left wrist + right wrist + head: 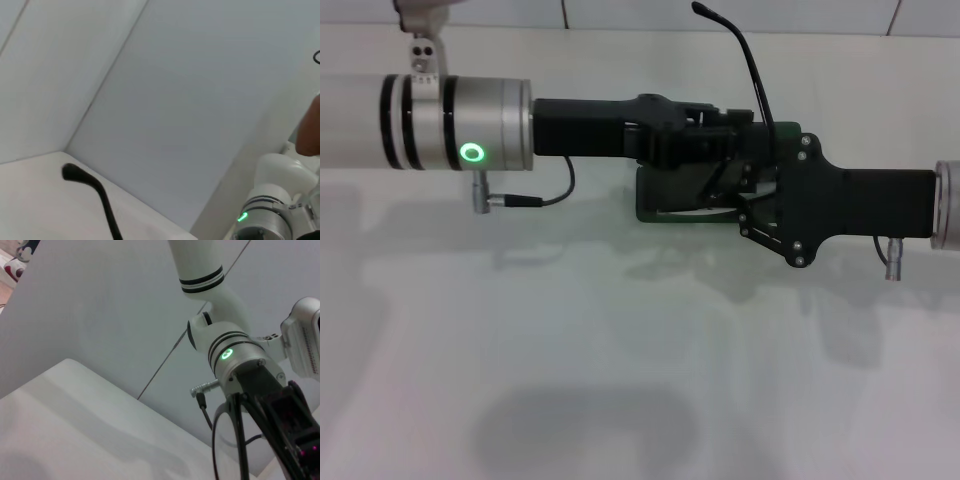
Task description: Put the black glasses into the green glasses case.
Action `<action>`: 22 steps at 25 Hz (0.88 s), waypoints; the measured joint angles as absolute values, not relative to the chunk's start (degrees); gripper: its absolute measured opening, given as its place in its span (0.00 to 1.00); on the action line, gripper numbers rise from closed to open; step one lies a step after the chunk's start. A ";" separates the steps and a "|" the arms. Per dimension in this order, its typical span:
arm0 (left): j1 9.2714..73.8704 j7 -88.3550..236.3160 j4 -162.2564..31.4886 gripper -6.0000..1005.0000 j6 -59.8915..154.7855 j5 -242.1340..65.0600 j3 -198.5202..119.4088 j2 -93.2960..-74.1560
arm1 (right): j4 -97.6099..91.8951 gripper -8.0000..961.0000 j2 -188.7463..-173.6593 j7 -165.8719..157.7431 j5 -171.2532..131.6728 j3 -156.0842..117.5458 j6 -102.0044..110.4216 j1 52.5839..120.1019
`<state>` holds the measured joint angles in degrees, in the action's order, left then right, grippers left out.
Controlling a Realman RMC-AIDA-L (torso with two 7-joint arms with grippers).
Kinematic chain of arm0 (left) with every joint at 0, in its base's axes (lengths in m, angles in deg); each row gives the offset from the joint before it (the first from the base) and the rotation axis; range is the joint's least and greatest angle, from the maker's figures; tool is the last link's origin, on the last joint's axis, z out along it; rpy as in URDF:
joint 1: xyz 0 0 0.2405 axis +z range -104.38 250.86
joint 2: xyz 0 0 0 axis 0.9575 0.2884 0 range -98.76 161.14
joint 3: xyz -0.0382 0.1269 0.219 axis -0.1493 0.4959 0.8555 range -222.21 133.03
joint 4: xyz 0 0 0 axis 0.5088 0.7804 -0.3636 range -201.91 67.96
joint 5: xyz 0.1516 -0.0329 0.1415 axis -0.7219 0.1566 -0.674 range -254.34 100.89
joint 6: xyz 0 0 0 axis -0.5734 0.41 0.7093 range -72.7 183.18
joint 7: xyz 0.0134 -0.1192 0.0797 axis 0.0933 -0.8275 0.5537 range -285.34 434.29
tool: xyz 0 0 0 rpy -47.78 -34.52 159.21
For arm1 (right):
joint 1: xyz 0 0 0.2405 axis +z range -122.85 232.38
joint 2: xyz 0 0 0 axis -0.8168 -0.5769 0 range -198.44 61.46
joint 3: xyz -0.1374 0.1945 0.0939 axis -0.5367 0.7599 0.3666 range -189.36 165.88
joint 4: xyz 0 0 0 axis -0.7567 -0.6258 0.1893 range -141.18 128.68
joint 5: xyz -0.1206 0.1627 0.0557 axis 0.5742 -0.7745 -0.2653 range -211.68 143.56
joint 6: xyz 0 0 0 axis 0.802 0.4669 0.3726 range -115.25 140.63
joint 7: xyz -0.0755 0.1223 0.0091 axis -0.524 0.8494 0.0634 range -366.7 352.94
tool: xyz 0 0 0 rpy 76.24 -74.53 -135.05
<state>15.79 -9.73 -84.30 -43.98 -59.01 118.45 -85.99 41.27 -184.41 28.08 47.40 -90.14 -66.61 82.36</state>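
Observation:
The green glasses case point(665, 214) lies on the white table at centre back, mostly hidden under both grippers. My left gripper point(755, 135) reaches in from the left over the case and is part open by the black glasses. One thin temple arm point(748, 60) sticks up and back from it. That temple arm also shows in the left wrist view point(100, 195). The glasses' wire rim point(226, 440) shows in the right wrist view, in front of the left arm. My right gripper point(735, 195) comes in from the right, right at the case's near side.
The white table point(620, 350) spreads out in front of the case. A tiled white wall point(720, 15) runs along the table's far edge. The left arm's cable point(555, 195) hangs near the case's left end.

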 joint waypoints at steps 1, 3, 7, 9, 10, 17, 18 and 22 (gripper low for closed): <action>15.74 -9.72 -84.30 0.41 -43.99 -59.11 118.45 -86.05 | 41.24 0.15 -184.41 28.08 47.40 -90.14 -66.60 82.36; 15.63 -9.68 -84.29 0.41 -44.18 -59.18 118.45 -86.19 | 41.23 0.16 -184.40 28.08 47.40 -90.14 -66.60 82.33; 15.77 -9.64 -84.28 0.41 -44.48 -58.18 118.40 -86.20 | 41.21 0.16 -184.27 28.08 47.40 -90.14 -66.62 81.86; 16.34 -9.67 -84.28 0.41 -44.61 -56.87 118.36 -85.85 | 41.24 0.16 -184.19 28.08 47.39 -90.11 -66.62 81.51; 16.58 -9.71 -84.27 0.41 -44.87 -56.49 118.36 -85.59 | 41.36 0.16 -184.17 28.07 47.40 -90.06 -66.62 81.30; 17.06 -10.20 -83.70 0.41 -48.02 -58.76 118.38 -84.76 | 41.67 0.16 -184.25 27.31 47.40 -89.49 -66.04 80.49; 16.94 -10.38 -83.51 0.41 -48.07 -59.20 118.40 -84.76 | 41.68 0.16 -184.27 27.27 47.40 -89.43 -66.05 80.48; 16.32 -10.94 -82.21 0.41 -48.15 -60.75 118.45 -84.84 | 41.70 0.16 -184.30 27.23 47.40 -89.37 -66.19 80.61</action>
